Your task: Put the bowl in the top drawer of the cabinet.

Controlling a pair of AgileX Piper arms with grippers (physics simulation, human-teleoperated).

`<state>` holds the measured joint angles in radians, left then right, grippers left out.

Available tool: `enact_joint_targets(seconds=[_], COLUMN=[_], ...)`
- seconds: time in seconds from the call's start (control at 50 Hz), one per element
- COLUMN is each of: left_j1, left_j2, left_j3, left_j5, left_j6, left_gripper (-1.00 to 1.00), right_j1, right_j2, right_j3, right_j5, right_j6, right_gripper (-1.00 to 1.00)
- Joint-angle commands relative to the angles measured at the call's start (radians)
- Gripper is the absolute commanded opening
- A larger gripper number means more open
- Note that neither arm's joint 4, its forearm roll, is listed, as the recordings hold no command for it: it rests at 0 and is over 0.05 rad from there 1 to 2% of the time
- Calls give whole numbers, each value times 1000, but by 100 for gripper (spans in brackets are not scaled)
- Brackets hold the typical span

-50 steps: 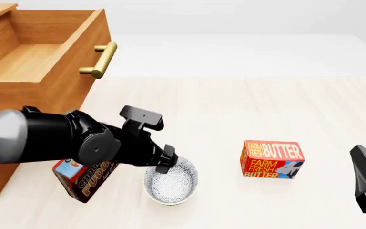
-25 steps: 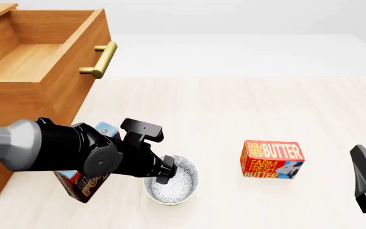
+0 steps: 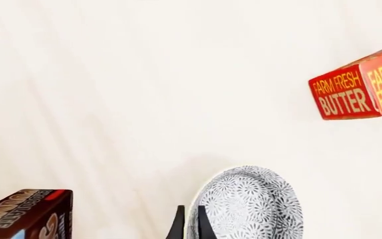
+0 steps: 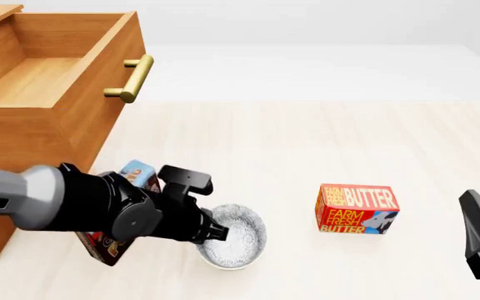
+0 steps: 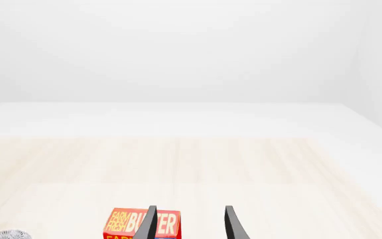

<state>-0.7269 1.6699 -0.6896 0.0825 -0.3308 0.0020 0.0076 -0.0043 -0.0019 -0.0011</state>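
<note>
Bowl (image 4: 238, 237) sits on the table (image 4: 324, 144) near its front edge, forward and to the right of the cabinet (image 4: 23, 162); it is tipped a little, rim leaning toward the right in the front view. Left gripper (image 3: 188, 226) is at the bowl's left rim: in the left wrist view its two dark fingertips (image 3: 177, 225) stand very close together with the bowl's edge between them, one outside the wall and one inside, so the jaws are closed down on the rim. The left arm's black wrist (image 4: 140, 212) reaches in low from the left and covers part of a chocolate pudding box (image 4: 110, 240) standing just beside the bowl, between it and the cabinet front. Butter box (image 4: 357, 209), red with yellow lettering, lies to the right of the bowl, apart from it. Top drawer (image 4: 52, 81) is pulled out, open to the top, bare wood floor visible inside, brass bar handle (image 4: 132, 78) on its front face. Right gripper (image 5: 189, 224) hangs at the right edge of the table, well apart from everything; its two fingers show a clear gap between them with nothing in it, butter box beyond.
</note>
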Motion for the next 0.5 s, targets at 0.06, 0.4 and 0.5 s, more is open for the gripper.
enact_joint_targets(seconds=[0.06,0.4,0.5], left_j1=[95,107,99], left_j2=[-13,-117,-143], left_j3=[-30,-81,-86], left_j5=[23,99,110], left_j6=[36,108,121], left_gripper=[-100,-100,-100], right_j1=[0,0,0], right_j2=[0,0,0], right_j3=[0,0,0], right_j5=[0,0,0], right_j6=[0,0,0], right_gripper=[100,100,100])
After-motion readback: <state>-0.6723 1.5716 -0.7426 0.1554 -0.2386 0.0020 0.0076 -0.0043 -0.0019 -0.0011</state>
